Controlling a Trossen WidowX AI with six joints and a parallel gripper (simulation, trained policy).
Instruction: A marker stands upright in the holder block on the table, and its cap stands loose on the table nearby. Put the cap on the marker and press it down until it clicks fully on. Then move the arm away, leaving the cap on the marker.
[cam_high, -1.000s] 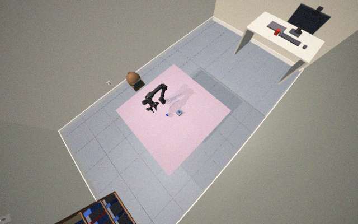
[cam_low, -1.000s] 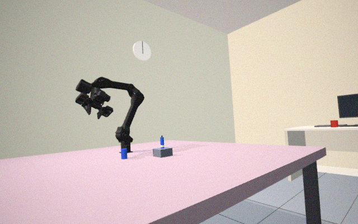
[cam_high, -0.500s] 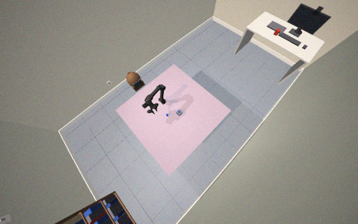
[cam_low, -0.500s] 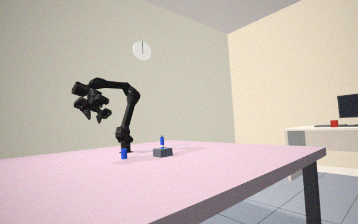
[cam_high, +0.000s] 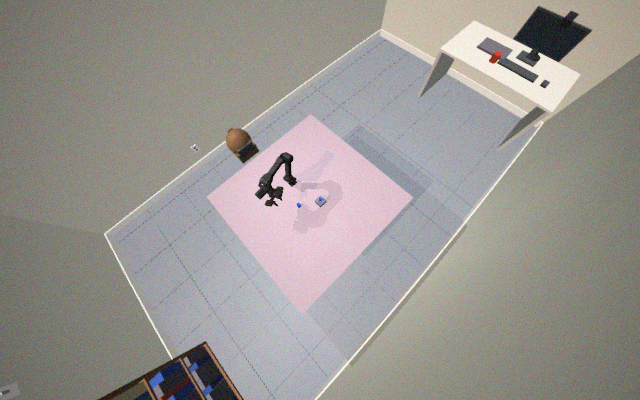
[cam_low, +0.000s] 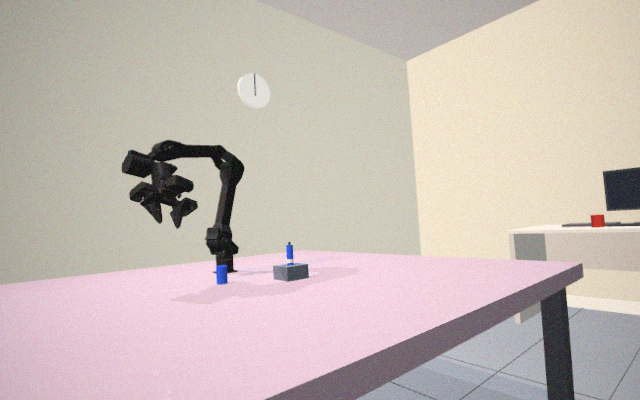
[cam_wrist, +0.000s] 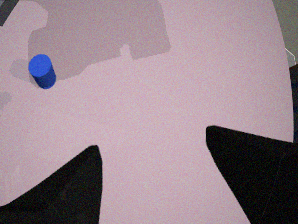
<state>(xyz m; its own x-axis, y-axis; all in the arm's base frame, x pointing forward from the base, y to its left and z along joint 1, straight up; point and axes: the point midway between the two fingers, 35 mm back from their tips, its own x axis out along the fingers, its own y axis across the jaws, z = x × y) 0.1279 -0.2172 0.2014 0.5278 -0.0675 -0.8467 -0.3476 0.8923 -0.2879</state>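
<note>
A blue cap stands upright and loose on the pink table. A blue marker with a dark tip pointing up stands in the grey holder block. The marker is bare of its cap. My gripper is open and empty, high above the table. In the wrist view the cap lies up and to the left of the fingertips, well outside the gap between them. The marker is not visible in the wrist view.
The table top is pink, and the arm's shadow falls across it around the cap and the block. The arm's base stands on the table behind the cap in the exterior view. A white desk stands apart from the table.
</note>
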